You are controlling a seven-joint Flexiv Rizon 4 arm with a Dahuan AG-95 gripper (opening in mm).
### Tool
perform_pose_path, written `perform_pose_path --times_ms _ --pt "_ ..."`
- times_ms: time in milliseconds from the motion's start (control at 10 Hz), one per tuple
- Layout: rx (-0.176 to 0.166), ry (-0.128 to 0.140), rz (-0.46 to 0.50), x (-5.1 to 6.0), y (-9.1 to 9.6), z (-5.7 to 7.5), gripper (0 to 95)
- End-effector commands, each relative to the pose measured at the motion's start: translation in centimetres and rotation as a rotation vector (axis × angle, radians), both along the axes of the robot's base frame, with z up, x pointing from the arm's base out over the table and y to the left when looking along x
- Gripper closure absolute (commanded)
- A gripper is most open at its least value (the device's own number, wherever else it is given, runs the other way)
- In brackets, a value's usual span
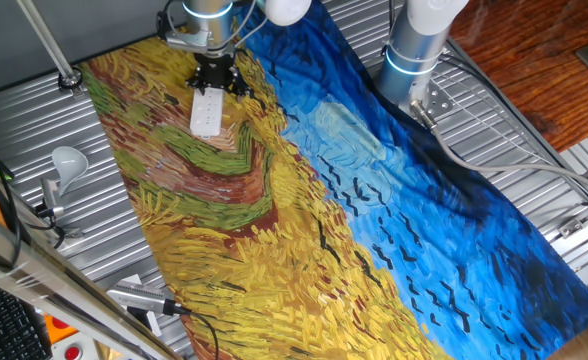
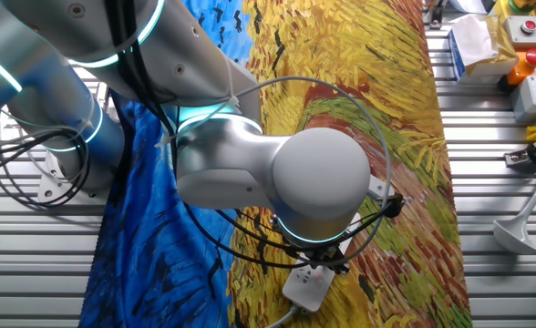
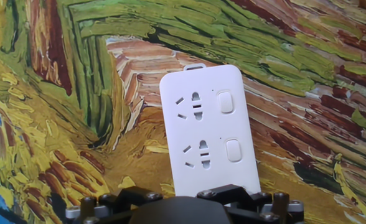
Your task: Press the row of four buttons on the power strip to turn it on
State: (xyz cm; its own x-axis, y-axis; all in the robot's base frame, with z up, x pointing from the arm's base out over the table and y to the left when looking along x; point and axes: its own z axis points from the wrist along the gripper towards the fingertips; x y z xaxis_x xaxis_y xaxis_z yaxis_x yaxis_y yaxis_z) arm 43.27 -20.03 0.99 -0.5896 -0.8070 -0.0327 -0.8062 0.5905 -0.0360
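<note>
White plastic strip (image 3: 208, 130) lies on the painted cloth (image 1: 234, 230) just under your gripper (image 1: 215, 78), whose grip you cannot judge here; its buttons (image 3: 225, 102) sit off-centre, so a straight press may miss.

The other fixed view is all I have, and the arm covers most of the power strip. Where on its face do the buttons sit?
Observer: In the hand view the power strip shows two sockets one behind the other, each with one of the buttons at its right. Only two buttons show. The near end is hidden under the hand.
Operator: Which part of the strip is the gripper over?
Observer: In one fixed view the gripper stands over the strip's end farthest from that camera, and the rest lies uncovered. I cannot tell whether it touches.
</note>
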Motion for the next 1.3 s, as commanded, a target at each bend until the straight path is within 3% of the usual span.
perform_pose_path --times_ms 100,200,1300 --pt "-0.004 -0.001 -0.006 0.03 -0.1 0.01 0.0" --pt "-0.004 -0.002 -0.013 0.01 -0.14 0.07 19.0" --pt "-0.012 -0.009 -0.02 0.06 -0.11 0.53 19.0"
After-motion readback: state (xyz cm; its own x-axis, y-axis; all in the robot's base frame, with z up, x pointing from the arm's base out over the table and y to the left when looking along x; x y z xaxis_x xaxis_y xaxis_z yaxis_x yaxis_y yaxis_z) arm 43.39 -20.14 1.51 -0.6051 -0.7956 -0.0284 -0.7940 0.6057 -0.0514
